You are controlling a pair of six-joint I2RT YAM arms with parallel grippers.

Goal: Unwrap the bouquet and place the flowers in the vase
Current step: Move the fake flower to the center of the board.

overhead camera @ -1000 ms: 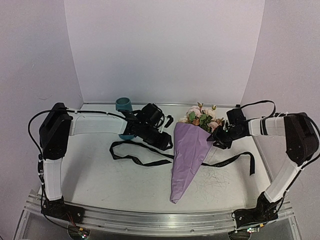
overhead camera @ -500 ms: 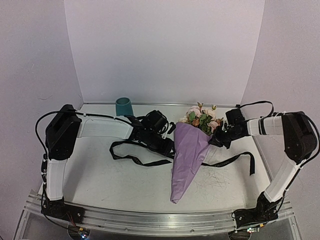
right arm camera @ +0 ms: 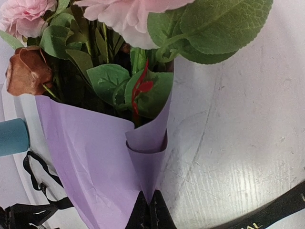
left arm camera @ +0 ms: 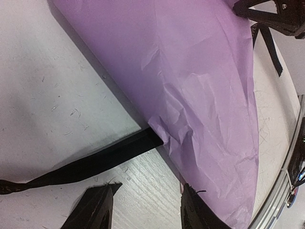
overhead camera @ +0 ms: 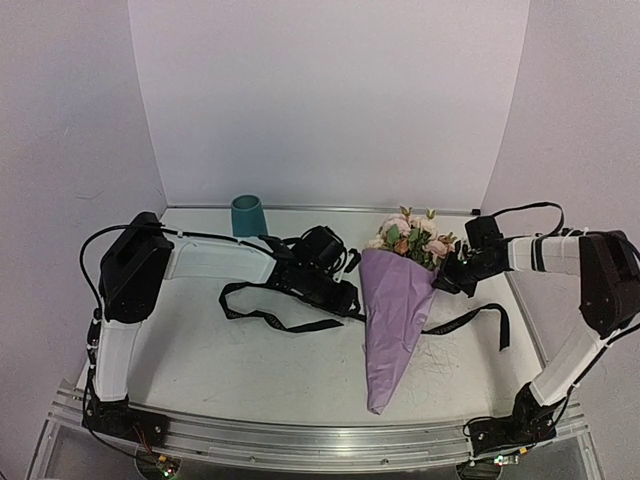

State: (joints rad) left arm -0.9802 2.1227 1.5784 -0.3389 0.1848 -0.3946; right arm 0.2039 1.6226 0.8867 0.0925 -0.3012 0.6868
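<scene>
Bouquet (overhead camera: 398,300) has shifted toward the table's (overhead camera: 200,350) right edge; right gripper (right arm camera: 150,212) clenches its paper rim, left gripper (left arm camera: 147,202) hangs parted beside the ribbon (left arm camera: 95,164).

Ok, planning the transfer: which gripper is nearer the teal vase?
Left. The left gripper is open at the bouquet's left side, toward the vase at the back. The right gripper is across the bouquet, shut on its paper wrap.

The bouquet (overhead camera: 395,320) lies centre-right, cone tip near, roses (overhead camera: 410,232) far. The left gripper (overhead camera: 354,306) is beside its left edge, the right gripper (overhead camera: 446,279) at its right. The teal vase (overhead camera: 246,214) stands far-left.
</scene>
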